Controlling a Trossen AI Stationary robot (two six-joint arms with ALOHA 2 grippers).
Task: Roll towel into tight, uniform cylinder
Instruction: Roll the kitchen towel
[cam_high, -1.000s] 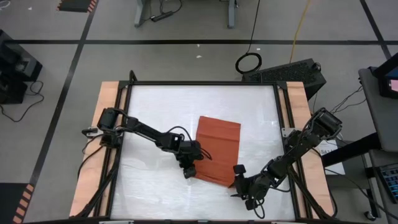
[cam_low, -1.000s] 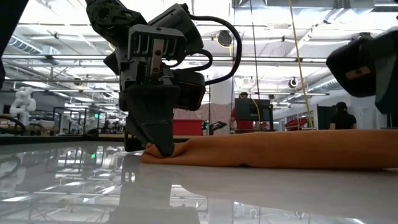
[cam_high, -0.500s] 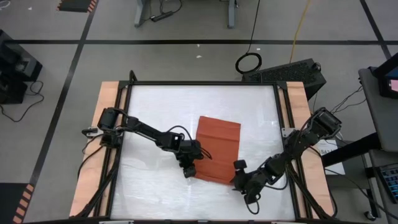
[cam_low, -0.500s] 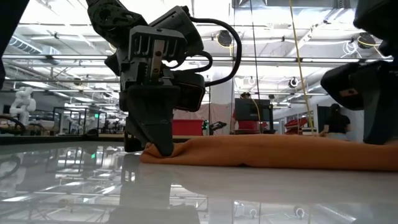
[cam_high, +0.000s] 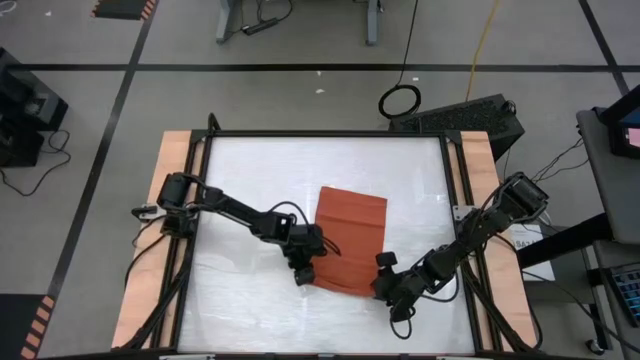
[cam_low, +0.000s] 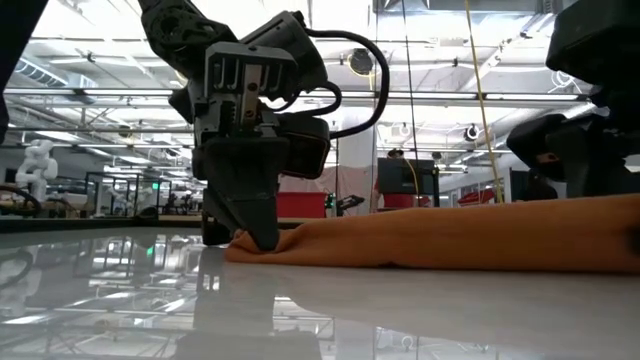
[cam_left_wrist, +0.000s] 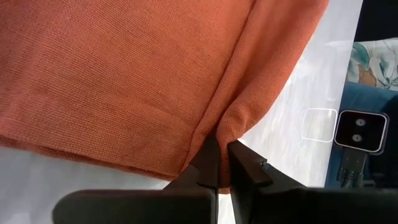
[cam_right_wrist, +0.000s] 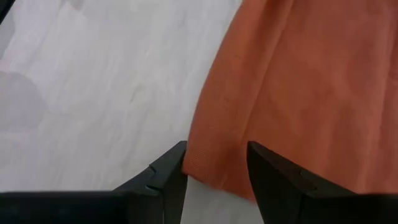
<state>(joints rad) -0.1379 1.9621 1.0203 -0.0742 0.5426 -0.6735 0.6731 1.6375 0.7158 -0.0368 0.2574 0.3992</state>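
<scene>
The white table (cam_high: 250, 180) carries the towel (cam_high: 350, 238), lying flat between the two arms. From above, the left gripper (cam_high: 304, 277) sits at the cloth's near corner; its wrist camera shows its fingers (cam_left_wrist: 205, 167) pinched narrow on a fold of fabric. The right gripper (cam_right_wrist: 214, 165) stands part open, the opposite corner's edge lying between its fingers, which the overhead view hides

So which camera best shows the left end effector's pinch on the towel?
Left wrist view: the left end effector is shut on the towel edge. The low view shows it side-on; the high view hides the pinch; the right wrist view lacks it.
</scene>
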